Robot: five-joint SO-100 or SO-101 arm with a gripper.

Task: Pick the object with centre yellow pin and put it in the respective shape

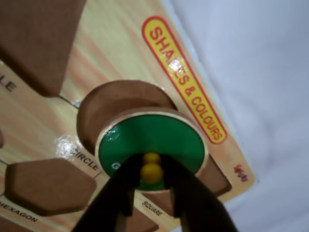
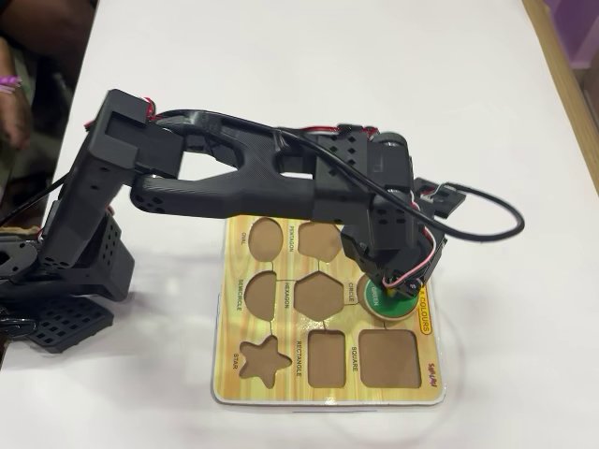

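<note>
- Gripping the yellow knob point(image 1: 151, 172) between both black fingers point(image 1: 193, 198): in the wrist view the gripper point(image 1: 151, 180) is showing its jaws nearly closed, pinching only that small pin at the middle of the green disc point(image 1: 145, 140).
- The green disc is hanging tilted, its pale rim partly overlapping the round cut-out point(image 1: 116, 104) labelled CIRCLE. It is sitting offset toward the lower right of the recess in the wrist view, not seated inside it; whether an edge is touching the board cannot be told.
- In the overhead view the green disc point(image 2: 382, 297) is showing under the gripper at the right edge of the shape board point(image 2: 328, 391), just above the square cut-out point(image 2: 388, 358).
- Judgement on risk: the hold is resting on a tiny round knob, so the disc may be swivelling or slipping free if the arm is jolted.
- Judgement on risk: with the offset as it stands, lowering now would likely be catching the rim on the board's lip, leaving the disc propped half in, or sliding it toward the square recess next door.
- Judgement on risk: pressing down on a jammed disc could be shifting the whole board on the white table point(image 2: 281, 56).
- Arm pose: in the overhead view the arm point(image 2: 234, 178) is reaching from its base at the left across the board's top row, wrist bending downward over the right column.
</note>
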